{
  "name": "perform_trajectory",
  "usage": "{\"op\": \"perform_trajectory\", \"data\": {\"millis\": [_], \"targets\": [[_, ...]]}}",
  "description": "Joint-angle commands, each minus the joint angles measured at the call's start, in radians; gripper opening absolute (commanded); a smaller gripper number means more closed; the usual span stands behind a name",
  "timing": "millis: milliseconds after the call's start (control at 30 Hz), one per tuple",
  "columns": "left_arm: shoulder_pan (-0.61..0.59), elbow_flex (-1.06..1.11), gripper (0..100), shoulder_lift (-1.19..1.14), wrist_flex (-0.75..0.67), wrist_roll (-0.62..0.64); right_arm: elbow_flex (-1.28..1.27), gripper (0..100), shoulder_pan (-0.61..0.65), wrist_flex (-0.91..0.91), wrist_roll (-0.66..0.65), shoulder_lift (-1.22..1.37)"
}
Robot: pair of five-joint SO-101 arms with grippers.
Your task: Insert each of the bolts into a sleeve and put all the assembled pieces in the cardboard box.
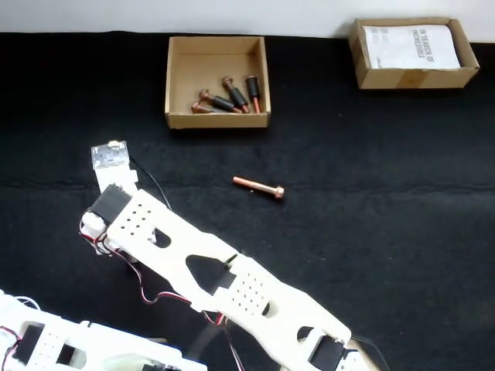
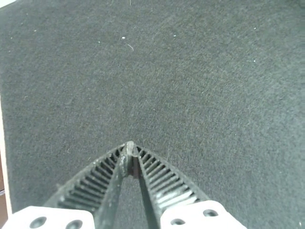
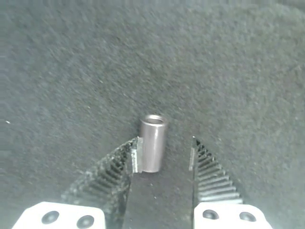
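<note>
A dark metal sleeve (image 3: pixel 154 143) stands upright on the black mat between the fingers of my right gripper (image 3: pixel 165 142), which is open. The sleeve rests against one finger (image 3: pixel 135 155) and stands apart from the other. My left gripper (image 2: pixel 129 147) is shut with nothing in it, low over bare mat. One copper bolt (image 1: pixel 258 186) lies loose on the mat in the middle of the high view. Behind it, the cardboard box (image 1: pixel 216 120) holds four assembled bolt-and-sleeve pieces (image 1: pixel 228 98).
A white arm (image 1: pixel 193 263) stretches from the lower right towards the left of the table, and another arm (image 1: pixel 69 344) lies folded at the lower left corner. A second cardboard box (image 1: pixel 410 77) with a printed sheet sits at the back right.
</note>
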State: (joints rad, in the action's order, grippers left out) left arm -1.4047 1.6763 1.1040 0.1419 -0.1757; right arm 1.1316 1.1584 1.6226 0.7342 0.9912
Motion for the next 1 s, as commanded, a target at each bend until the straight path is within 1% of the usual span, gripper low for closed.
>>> {"op": "perform_trajectory", "data": {"millis": [0, 67, 133, 200, 533, 700, 900, 967], "targets": [[0.021, 0.015, 2, 0.012, 0.006, -0.009, 0.002, 14.5, 0.005, -0.027, 0.011, -0.076], [0.021, 0.015, 2, 0.012, 0.006, -0.009, -0.002, 14.5, 0.005, -0.027, 0.021, -0.076], [0.021, 0.015, 2, 0.012, 0.006, -0.009, -0.005, 14.5, 0.004, -0.021, 0.077, -0.076], [0.021, 0.015, 2, 0.012, 0.006, -0.009, -0.008, 14.5, 0.015, -0.018, 0.101, -0.073], [0.021, 0.015, 2, 0.012, 0.005, -0.009, 0.002, 14.5, 0.068, -0.027, 0.110, 0.018], [0.021, 0.015, 2, 0.012, 0.005, -0.009, 0.002, 14.5, 0.045, -0.025, 0.110, 0.045], [0.021, 0.015, 2, 0.012, 0.006, -0.009, 0.002, 14.4, -0.016, -0.039, 0.104, 0.085], [0.021, 0.015, 2, 0.012, 0.006, -0.009, 0.002, 11.5, -0.022, -0.041, 0.107, 0.105]]}}
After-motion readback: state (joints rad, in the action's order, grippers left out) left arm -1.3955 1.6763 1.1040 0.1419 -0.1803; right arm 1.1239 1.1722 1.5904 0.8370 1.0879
